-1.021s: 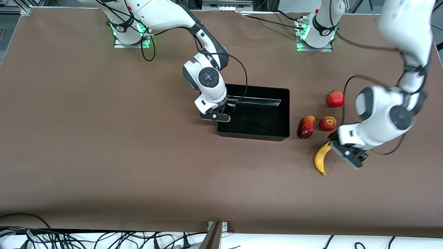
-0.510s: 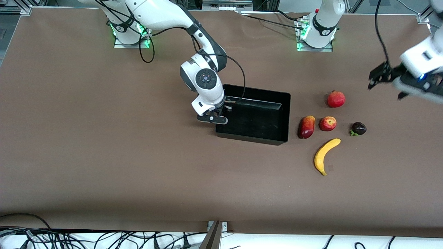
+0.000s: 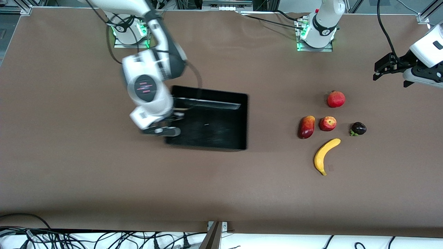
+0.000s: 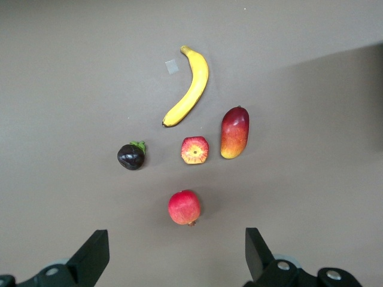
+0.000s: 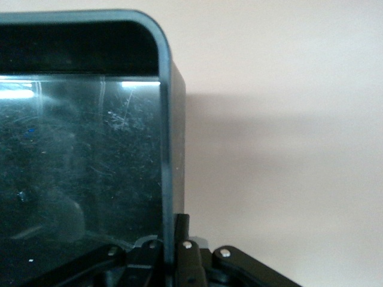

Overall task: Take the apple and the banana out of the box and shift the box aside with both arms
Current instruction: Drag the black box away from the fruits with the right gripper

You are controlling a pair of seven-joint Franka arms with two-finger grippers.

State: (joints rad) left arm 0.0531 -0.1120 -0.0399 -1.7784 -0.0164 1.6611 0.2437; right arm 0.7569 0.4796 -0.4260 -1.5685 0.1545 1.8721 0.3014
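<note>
- Brown matte table (image 3: pixel 86 166) covers the whole workspace; cables run along the edge nearest the front camera.
- My right gripper (image 3: pixel 162 130) pinches the box (image 3: pixel 211 128) by the wall at the right arm's end; fingers pressed together on that wall, seen plainly in the right wrist view.
- Box is empty, well apart from the fruit.
- My left gripper (image 3: pixel 380 71) hangs over the table at the left arm's end, fingers spread, holding nothing; that arm waits.
- Apple (image 3: pixel 327 123) and banana (image 3: pixel 326 155) lie on the table, banana nearer the front camera.
- Risk: a one-sided grip on a thin glossy wall; the box may swivel or slip free.
- Risk: task asks for both arms; only one holds.
- Writing: no readable label anywhere.
</note>
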